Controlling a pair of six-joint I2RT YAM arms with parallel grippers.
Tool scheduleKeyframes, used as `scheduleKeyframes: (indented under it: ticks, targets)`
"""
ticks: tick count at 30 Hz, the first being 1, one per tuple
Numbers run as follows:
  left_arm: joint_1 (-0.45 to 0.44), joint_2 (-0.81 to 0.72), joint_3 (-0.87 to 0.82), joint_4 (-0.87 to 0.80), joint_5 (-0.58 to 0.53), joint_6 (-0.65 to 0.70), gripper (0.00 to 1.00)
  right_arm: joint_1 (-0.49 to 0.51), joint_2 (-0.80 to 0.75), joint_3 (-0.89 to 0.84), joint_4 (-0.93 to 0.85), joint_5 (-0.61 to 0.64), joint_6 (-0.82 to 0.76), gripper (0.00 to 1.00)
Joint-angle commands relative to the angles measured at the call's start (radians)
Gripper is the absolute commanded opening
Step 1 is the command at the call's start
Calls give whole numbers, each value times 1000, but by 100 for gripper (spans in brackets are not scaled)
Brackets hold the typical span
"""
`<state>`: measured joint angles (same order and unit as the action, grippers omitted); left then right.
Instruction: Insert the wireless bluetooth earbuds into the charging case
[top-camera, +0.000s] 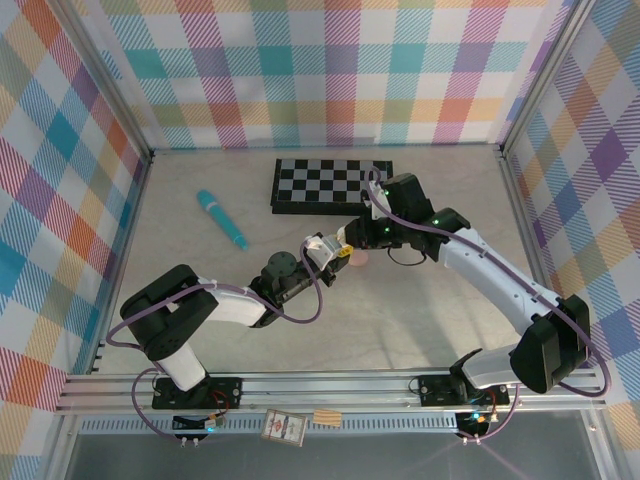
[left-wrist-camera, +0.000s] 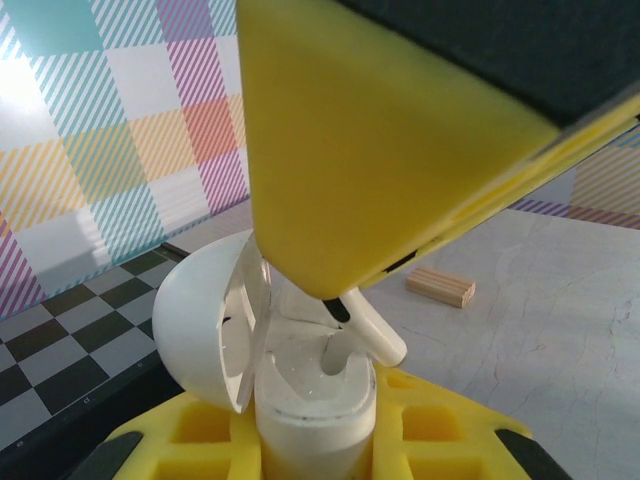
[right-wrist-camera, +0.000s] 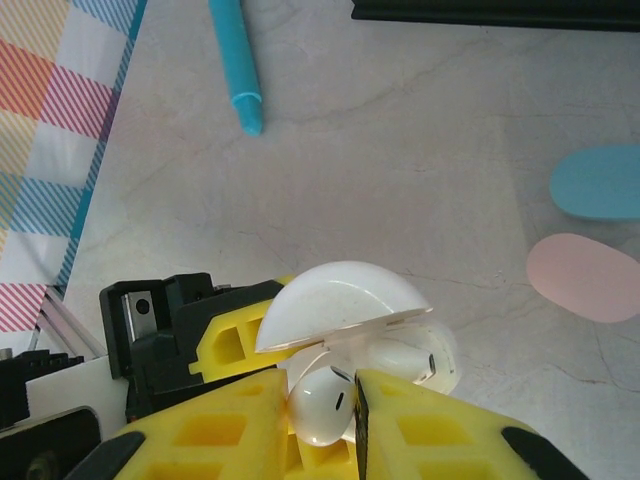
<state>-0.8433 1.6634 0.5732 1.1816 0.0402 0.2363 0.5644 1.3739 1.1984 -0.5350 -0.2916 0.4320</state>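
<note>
A white charging case (left-wrist-camera: 315, 400) stands upright with its lid (left-wrist-camera: 205, 330) swung open, and my left gripper (left-wrist-camera: 315, 440) is shut on its body. In the right wrist view my right gripper (right-wrist-camera: 322, 400) is shut on a white earbud (right-wrist-camera: 320, 408) just in front of the open case (right-wrist-camera: 340, 305). A second white earbud (right-wrist-camera: 400, 360) lies inside the case. In the left wrist view the held earbud's stem (left-wrist-camera: 375, 335) pokes out below the right gripper's yellow finger (left-wrist-camera: 400, 130), right above the case's empty socket. From above, both grippers (top-camera: 318, 250) (top-camera: 350, 245) meet at mid-table.
A teal pen-like stick (top-camera: 222, 218) lies to the left and a chessboard (top-camera: 330, 183) at the back. A flat pink oval piece and a flat pale blue one (right-wrist-camera: 600, 180) lie on the table beyond the grippers. A small wooden block (left-wrist-camera: 440, 287) rests nearby.
</note>
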Motion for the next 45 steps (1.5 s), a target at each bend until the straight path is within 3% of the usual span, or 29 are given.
scheduleKeyframes:
  ticks: [1,25,45]
  targets:
    - [-11,-13,13,48,7,0,0,-6,-14,-8,50,-4,6,25]
    - [-12,-19,20,62,17,-29,0,-15,3,-51,153,-47,33,25]
    - [-12,-75,44,17,-49,-124,0,-15,-27,-105,196,-46,46,25]
